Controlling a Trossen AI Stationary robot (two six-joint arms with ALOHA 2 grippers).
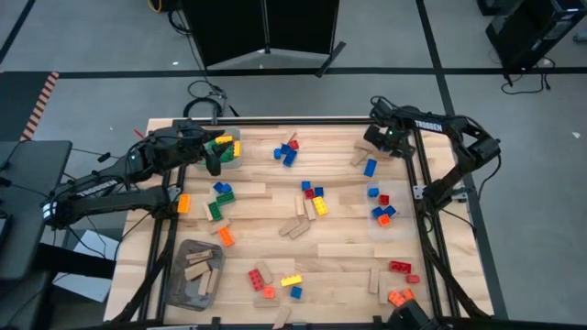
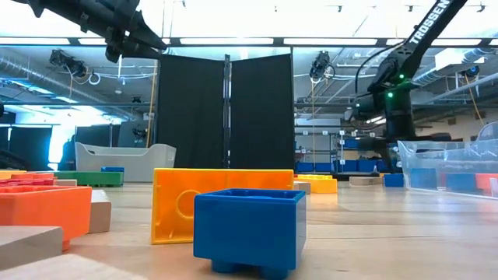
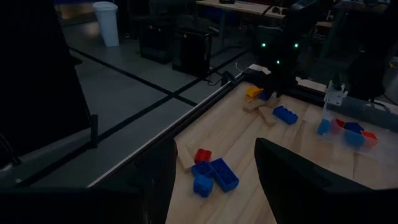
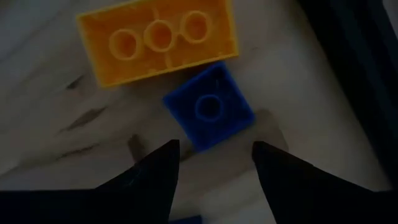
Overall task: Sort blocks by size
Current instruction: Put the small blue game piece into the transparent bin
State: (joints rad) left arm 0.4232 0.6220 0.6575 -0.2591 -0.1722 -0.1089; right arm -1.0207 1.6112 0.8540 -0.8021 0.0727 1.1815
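the blocks (image 1: 312, 203) lie scattered over the pale wooden table (image 1: 339, 247): red, blue, green, yellow and orange studded bricks mixed with plain tan wooden pieces, in loose clusters across the middle and along the near edge. at the far right corner a small blue brick (image 4: 208, 110) lies underside up, just beside a longer yellow brick (image 4: 158, 40), also underside up. the right gripper (image 4: 214, 155) hangs directly over that blue brick, its fingers spread and holding nothing. the left gripper (image 1: 214, 165) is at the far left of the table, over a clear bin (image 1: 226, 147) that holds yellow and green bricks; its fingers stand apart in its wrist view, with nothing between them. a grey bin (image 1: 194, 273) at the near left holds tan wooden pieces, and another clear bin (image 2: 451, 167) on the right side holds blue and red bricks. the table sits on grey floor marked with dark lines, with a black folding screen (image 2: 226, 109) just behind it. beyond are ceiling lights, shelving and a white tub (image 2: 117, 161).
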